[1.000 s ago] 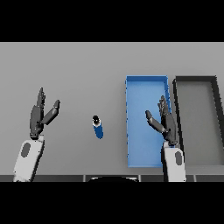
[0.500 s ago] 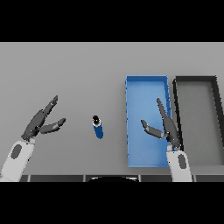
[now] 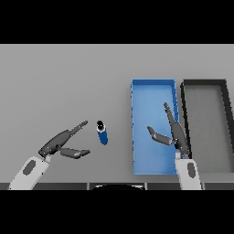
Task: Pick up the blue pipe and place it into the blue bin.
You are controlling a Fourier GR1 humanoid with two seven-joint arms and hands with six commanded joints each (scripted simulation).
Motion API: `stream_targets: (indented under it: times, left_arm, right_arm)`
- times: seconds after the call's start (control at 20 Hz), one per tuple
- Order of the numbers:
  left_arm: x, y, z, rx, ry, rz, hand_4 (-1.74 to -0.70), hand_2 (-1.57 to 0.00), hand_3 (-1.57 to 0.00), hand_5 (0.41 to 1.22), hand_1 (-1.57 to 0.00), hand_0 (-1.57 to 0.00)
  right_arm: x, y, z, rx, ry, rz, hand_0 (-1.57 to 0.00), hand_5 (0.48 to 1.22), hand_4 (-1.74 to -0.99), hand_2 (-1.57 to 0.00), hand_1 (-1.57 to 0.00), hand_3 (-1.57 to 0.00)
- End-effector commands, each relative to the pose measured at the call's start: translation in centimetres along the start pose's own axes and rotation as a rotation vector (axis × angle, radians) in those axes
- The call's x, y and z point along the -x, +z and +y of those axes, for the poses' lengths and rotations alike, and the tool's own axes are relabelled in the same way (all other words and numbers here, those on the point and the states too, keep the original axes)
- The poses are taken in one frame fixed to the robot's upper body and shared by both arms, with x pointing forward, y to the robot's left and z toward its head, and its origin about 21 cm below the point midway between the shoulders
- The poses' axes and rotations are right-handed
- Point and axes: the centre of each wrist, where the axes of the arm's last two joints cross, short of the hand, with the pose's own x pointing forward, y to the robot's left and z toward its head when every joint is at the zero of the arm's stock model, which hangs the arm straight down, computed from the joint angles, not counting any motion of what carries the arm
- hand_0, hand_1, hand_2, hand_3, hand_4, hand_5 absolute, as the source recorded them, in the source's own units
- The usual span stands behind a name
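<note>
A short blue pipe [image 3: 102,133] with a dark open end stands upright on the grey table, left of the blue bin [image 3: 153,91]. My left hand [image 3: 61,143] is open at the lower left, its fingers stretched toward the pipe and a small gap short of it. My right hand [image 3: 172,131] is open above the right half of the blue bin, fingers straight and thumb spread to the left. Neither hand holds anything.
A dark grey bin [image 3: 208,89] stands directly right of the blue bin, their long sides almost touching. The grey table [image 3: 64,82] stretches away behind and to the left of the pipe.
My left hand has swung right and turned its fingers toward the pipe, ending close beside it. The right hand has shifted slightly with its thumb spread wider. The pipe has not moved.
</note>
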Motion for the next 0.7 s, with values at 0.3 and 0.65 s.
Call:
stream_targets:
  times: [0.3,0.65]
  left_arm:
    - [0.0,-3.8,-2.8,0.033,0.010,-0.064,-1.15,0.00,0.00,0.486,0.00,0.00]
    - [1.1,-7.4,-5.1,0.011,0.098,-0.073,-1.14,0.00,0.00,0.495,0.00,0.00]
  right_arm:
    - [0.0,-0.3,0.1,0.003,-0.011,0.023,0.00,0.560,-1.211,0.00,0.00,0.00]
    - [0.4,-0.1,0.0,0.001,-0.017,0.029,0.00,0.549,-1.200,0.00,0.00,0.00]
